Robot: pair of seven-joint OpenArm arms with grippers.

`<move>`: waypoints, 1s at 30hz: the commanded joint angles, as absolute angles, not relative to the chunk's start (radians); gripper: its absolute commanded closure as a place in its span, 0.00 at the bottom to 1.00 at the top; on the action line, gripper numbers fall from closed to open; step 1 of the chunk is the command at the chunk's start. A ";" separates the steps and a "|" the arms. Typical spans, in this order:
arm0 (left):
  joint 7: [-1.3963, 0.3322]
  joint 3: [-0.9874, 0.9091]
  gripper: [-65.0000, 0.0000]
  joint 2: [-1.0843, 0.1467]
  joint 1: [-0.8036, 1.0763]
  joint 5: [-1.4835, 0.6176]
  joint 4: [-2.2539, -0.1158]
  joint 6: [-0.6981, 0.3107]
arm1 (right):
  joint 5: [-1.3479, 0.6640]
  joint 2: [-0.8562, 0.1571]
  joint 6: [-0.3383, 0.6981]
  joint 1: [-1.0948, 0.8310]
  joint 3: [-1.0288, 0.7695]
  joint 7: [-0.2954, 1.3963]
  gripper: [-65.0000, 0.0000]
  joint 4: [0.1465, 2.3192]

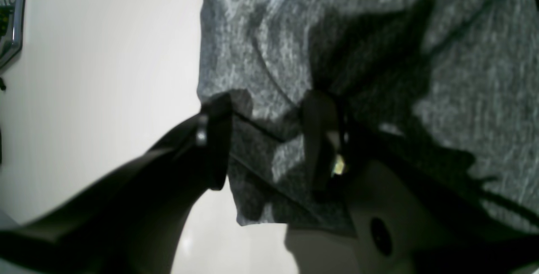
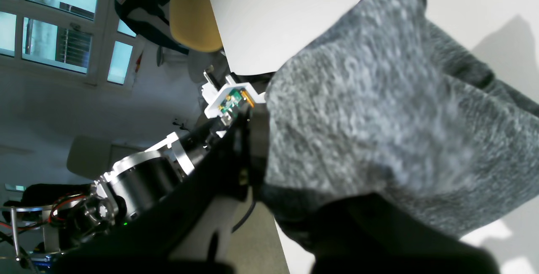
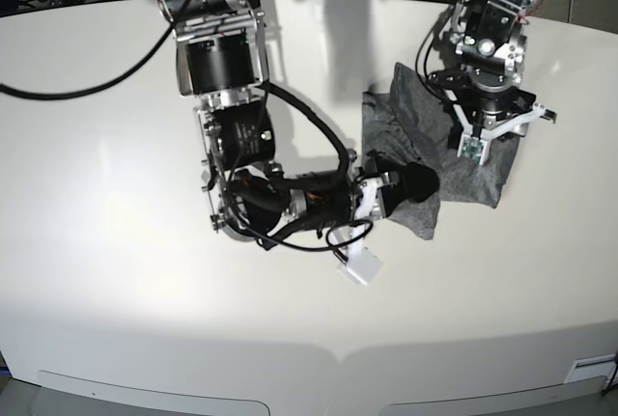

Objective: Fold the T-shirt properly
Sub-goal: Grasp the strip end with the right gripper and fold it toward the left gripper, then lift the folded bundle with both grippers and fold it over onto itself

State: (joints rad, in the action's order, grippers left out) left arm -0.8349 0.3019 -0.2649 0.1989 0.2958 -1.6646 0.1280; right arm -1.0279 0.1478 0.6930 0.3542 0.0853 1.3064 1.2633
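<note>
The heather-grey T-shirt [image 3: 404,126] lies as a folded bundle on the white table, right of centre. My right gripper [image 3: 419,184] comes in well above the table from the left and is shut on the T-shirt's near corner. In the right wrist view the T-shirt [image 2: 358,118] drapes over the right gripper [image 2: 256,156] and hides its fingertips. My left gripper [image 3: 480,157] points down onto the bundle's right part. In the left wrist view the left gripper [image 1: 269,139] is open, its black fingers [image 1: 217,147] apart with layered edges of the T-shirt [image 1: 358,34] lying between them.
The white table [image 3: 116,242] stretches wide to the left and front of the bundle. Black cables [image 3: 309,122] loop along the right arm. Beyond the table edge [image 2: 236,55] stand a yellow chair [image 2: 196,21] and windows.
</note>
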 commanded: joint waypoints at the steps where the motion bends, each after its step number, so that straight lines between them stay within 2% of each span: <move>1: -0.840 0.302 0.58 -0.252 0.194 0.286 -1.670 0.111 | -1.066 0.157 0.698 0.382 0.085 1.289 1.00 1.280; 9: -0.840 0.302 0.58 -0.127 0.194 0.287 -1.670 0.052 | -1.061 0.157 0.698 0.382 0.085 1.278 1.00 1.280; 21: -0.877 0.303 0.58 -0.125 0.193 0.325 -1.673 0.052 | -0.991 0.157 0.698 0.382 0.085 1.237 1.00 1.280; 22: -0.920 0.303 0.58 -0.125 0.193 0.325 -1.684 0.052 | -0.996 0.157 0.698 0.382 0.085 1.233 0.97 1.280; 24: -1.029 0.303 0.58 -0.125 0.190 0.334 -1.738 0.048 | -1.007 0.157 0.698 0.382 0.086 1.226 0.91 1.280; 26: -1.108 0.303 0.58 -0.125 0.185 0.398 -1.817 0.048 | -1.021 0.157 0.698 0.382 0.085 1.215 0.91 1.280; 30: -1.145 0.303 0.58 -0.159 0.183 0.414 -2.030 0.052 | -1.032 0.157 0.698 0.382 0.085 1.212 0.91 1.280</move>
State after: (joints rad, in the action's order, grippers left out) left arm -1.1538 0.3046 -0.1581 0.1925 0.4000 -2.0125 0.0490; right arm -0.9974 0.1493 0.6926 0.3542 0.0853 1.2304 1.2633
